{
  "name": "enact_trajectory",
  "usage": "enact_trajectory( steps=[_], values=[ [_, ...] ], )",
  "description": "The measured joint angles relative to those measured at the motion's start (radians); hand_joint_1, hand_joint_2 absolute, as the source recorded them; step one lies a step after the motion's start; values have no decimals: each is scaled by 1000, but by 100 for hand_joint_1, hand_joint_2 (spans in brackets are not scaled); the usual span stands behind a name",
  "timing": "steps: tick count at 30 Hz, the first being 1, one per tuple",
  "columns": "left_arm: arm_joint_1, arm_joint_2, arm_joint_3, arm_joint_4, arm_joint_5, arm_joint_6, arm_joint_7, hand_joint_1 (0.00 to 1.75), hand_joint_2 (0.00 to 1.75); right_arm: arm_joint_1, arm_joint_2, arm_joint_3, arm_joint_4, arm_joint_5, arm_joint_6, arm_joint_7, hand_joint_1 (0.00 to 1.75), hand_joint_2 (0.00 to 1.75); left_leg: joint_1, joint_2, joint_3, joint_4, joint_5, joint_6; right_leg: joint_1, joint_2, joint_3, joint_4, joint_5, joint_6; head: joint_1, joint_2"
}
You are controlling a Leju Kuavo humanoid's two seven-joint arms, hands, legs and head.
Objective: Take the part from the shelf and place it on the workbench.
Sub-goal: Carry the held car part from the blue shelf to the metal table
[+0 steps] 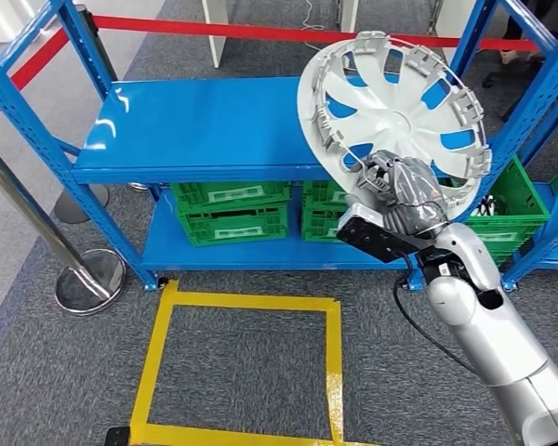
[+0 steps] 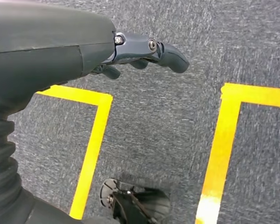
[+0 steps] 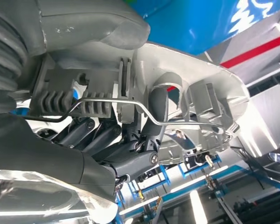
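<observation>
**The wheel cover is up in the right hand, off the shelf**

The right hand [image 1: 401,190] holds the wheel cover [image 1: 395,102] by its near rim. The fingers [image 3: 131,161] are curled under the rim and the thumb sits on the other side, so the cover is pinched tight. It is tilted, with the inside facing the head camera. It looks lifted clear of the top shelf board [image 1: 205,125], likely so it can be carried away without bumping the blue shelf frame [image 1: 45,139].

The left hand [image 2: 145,51] hangs down over the grey carpet [image 2: 159,126], near the yellow tape [image 2: 91,149]. Its fingers are a little bent and hold nothing. It is probably just kept out of the way.

Green crates [image 1: 231,218] sit on the lower shelf.

The worktop cannot be seen, so it is hard to say how far the cover must go. The hand hides the part of the rim it is holding. The far right of the shelf is cut off.
</observation>
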Motion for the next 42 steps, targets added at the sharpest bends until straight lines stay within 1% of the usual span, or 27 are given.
enact_trajectory(
  steps=[2,3,6,8,10,11,12,13,15,17,20,22,23,25,26,27,28,29,31,32,34,36,37,38,40,41,42],
  values=[
    [0,1,-1,0,-3,-2,-2,0,175,6,-2,-4,-2,-1,0,-1,175,175,-4,-2,89,-138,-13,10,1,-1,-10,1,13,10,1,0],
    [0,2,-1,0,-3,-1,-2,0,175,8,-3,-5,-3,-1,-1,-2,175,175,-7,-3,111,-178,-27,14,0,-1,-15,1,19,17,1,0],
    [1,2,-2,0,-4,0,-2,0,175,14,-7,-9,-3,-3,0,-2,175,175,-9,-1,113,-210,-23,30,-5,-1,-32,9,23,35,1,0],
    [1,3,-2,0,-4,0,-1,0,175,18,-10,-9,-3,-10,2,-4,175,175,-8,2,107,-218,-9,44,-6,1,-65,76,-25,41,3,0],
    [2,3,-2,0,-5,0,-1,0,175,21,-12,-9,-3,-15,6,-7,175,175,-12,3,94,-216,0,51,-5,2,-116,209,-96,45,3,0],
    [2,3,-2,0,-5,0,-1,0,175,24,-13,-9,-3,-17,8,-8,175,175,-13,3,88,-214,4,52,-5,2,-134,262,-116,47,3,0],
    [3,2,-2,0,-5,0,-1,0,175,26,-13,-9,-3,-18,10,-9,175,175,-14,3,82,-210,6,52,-4,3,-136,283,-119,48,3,0],
    [3,2,-2,0,-6,0,-1,0,175,28,-15,-9,-3,-19,13,-10,175,175,-14,3,77,-206,8,52,-4,3,-118,262,-104,48,3,0],
    [4,1,-2,0,-7,0,0,0,175,29,-17,-10,-4,-19,17,-10,175,175,-14,1,70,-197,7,50,-3,3,-37,134,-54,43,3,0],
    [3,1,-2,0,-8,0,1,0,175,27,-21,-10,-5,-19,21,-12,175,175,-17,1,59,-185,7,43,-1,4,24,29,-32,36,3,0],
    [3,1,-2,0,-9,0,3,0,175,26,-27,-11,-8,-18,25,-14,175,175,-20,0,44,-177,11,30,0,4,29,13,-31,21,2,0],
    [4,2,-2,0,-9,1,3,0,175,26,-29,-11,-10,-18,26,-14,175,175,-20,-2,32,-150,-11,20,-5,1,29,8,-26,9,-2,0],
    [4,3,-2,0,-9,1,3,0,175,25,-29,-11,-10,-18,27,-13,175,175,-17,-2,15,-110,-37,13,-8,-2,29,6,-23,4,-4,0],
    [5,2,-2,0,-9,0,3,0,175,25,-30,-11,-11,-18,27,-13,175,175,-8,-3,-38,18,-101,0,-7,-8,26,6,-22,0,-8,0],
    [7,2,-2,0,-9,0,3,0,175,25,-30,-10,-11,-17,29,-13,175,175,-4,-3,-62,76,-122,-4,-7,-12,25,6,-21,-1,-8,0],
    [7,2,-2,0,-9,0,3,0,175,25,-30,-10,-11,-17,31,-13,175,175,-1,-3,-74,106,-125,-7,-6,-17,24,6,-21,-1,-8,0],
    [8,2,-2,0,-9,0,4,0,175,25,-30,-9,-11,-17,34,-13,175,175,1,-2,-68,95,-108,-8,-6,-21,25,6,-21,-1,-8,0],
    [8,2,-2,0,-10,0,4,0,175,25,-30,-8,-11,-17,37,-13,175,175,3,2,-45,46,-76,-8,-6,-27,25,7,-21,-1,-8,0],
    [6,2,-2,0,-11,0,4,0,175,22,-30,-8,-12,-16,43,-13,175,175,1,33,19,-91,-13,-5,-4,-41,26,9,-22,3,-9,0],
    [4,2,-2,0,-12,-1,4,0,175,19,-30,-8,-13,-15,45,-13,175,175,-3,49,40,-141,3,0,-2,-48,25,10,-22,7,-8,0],
    [2,1,-2,0,-12,-1,4,0,175,10,-30,-7,-14,-10,49,-14,175,175,-13,58,45,-172,7,10,0,-65,20,11,-20,18,-7,0],
    [3,1,-2,0,-12,-1,4,0,175,1,-30,-3,-14,-6,55,-14,175,175,-14,39,40,-180,15,25,-4,-74,15,13,-24,28,-7,0],
    [3,1,-2,0,-12,-1,4,0,175,-3,-30,-1,-15,-4,58,-14,175,175,-13,29,39,-184,20,34,-6,-64,8,26,-36,32,-7,0],
    [2,1,-2,0,-12,-1,4,0,175,-7,-30,0,-15,-3,62,-14,175,175,-12,19,38,-189,25,41,-7,-46,-8,61,-60,35,-6,0],
    [0,0,-2,0,-12,-1,4,0,175,-14,-30,2,-16,-1,68,-14,175,175,-11,-2,35,-190,31,50,-7,-8,-65,187,-125,36,-4,0],
    [-1,-1,-3,0,-12,-1,4,0,175,-17,-30,4,-16,0,71,-13,175,175,-11,-14,34,-189,32,51,-6,0,-95,254,-150,36,-3,0],
    [0,-2,-3,0,-12,-2,4,0,175,-21,-30,7,-16,0,75,-13,175,175,-12,-25,33,-189,33,52,-5,3,-113,294,-158,36,-3,0]
  ],
)
